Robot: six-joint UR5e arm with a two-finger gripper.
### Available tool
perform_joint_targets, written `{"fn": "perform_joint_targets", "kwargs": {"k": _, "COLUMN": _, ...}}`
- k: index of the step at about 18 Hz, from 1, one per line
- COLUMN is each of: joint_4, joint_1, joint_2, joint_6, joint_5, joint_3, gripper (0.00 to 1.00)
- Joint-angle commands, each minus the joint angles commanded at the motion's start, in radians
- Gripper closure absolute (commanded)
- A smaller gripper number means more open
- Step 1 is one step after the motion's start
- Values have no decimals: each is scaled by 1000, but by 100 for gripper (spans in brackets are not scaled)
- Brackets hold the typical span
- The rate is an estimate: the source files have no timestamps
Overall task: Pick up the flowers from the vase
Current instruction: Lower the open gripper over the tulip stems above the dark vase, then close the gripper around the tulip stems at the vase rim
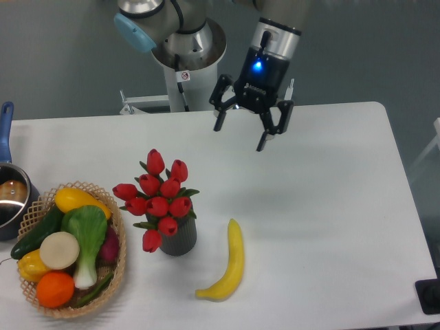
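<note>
The flowers (157, 199), a bunch of red tulip buds with green leaves, stand in the vase (179, 238), a small dark grey ribbed cup, left of the table's middle. The buds spread wider than the vase and hide its rim. My gripper (240, 135) hangs open above the table's far part, up and to the right of the bunch and well apart from it. Nothing sits between its fingers.
A yellow banana (229, 265) lies just right of the vase. A woven basket (121, 265) of vegetables and fruit stands at the front left. A blue-handled pot (9, 196) sits at the left edge. The robot's base (186, 51) rises behind the table.
</note>
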Motion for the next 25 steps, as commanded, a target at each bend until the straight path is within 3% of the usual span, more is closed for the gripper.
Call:
{"fn": "perform_joint_targets", "kwargs": {"k": 2, "joint_4": 2, "joint_1": -12, "joint_2": -23, "joint_6": -46, "joint_5": -112, "joint_3": -5, "gripper": 0}}
{"fn": "perform_joint_targets", "kwargs": {"k": 4, "joint_4": 5, "joint_1": -14, "joint_2": -35, "joint_6": -43, "joint_5": -155, "joint_3": -24, "gripper": 0}}
{"fn": "perform_joint_targets", "kwargs": {"k": 11, "joint_4": 49, "joint_1": -49, "joint_2": -77, "joint_6": -32, "joint_5": -141, "joint_3": -12, "gripper": 0}}
{"fn": "perform_joint_targets", "kwargs": {"k": 16, "joint_4": 81, "joint_1": -104, "joint_2": -144, "joint_6": -23, "joint_5": -138, "joint_3": 20, "gripper": 0}}
{"fn": "perform_joint_targets", "kwargs": {"k": 25, "joint_4": 106, "joint_1": -158, "joint_2": -201, "joint_6": -25, "joint_5": -91, "joint_3": 37, "gripper": 0}}
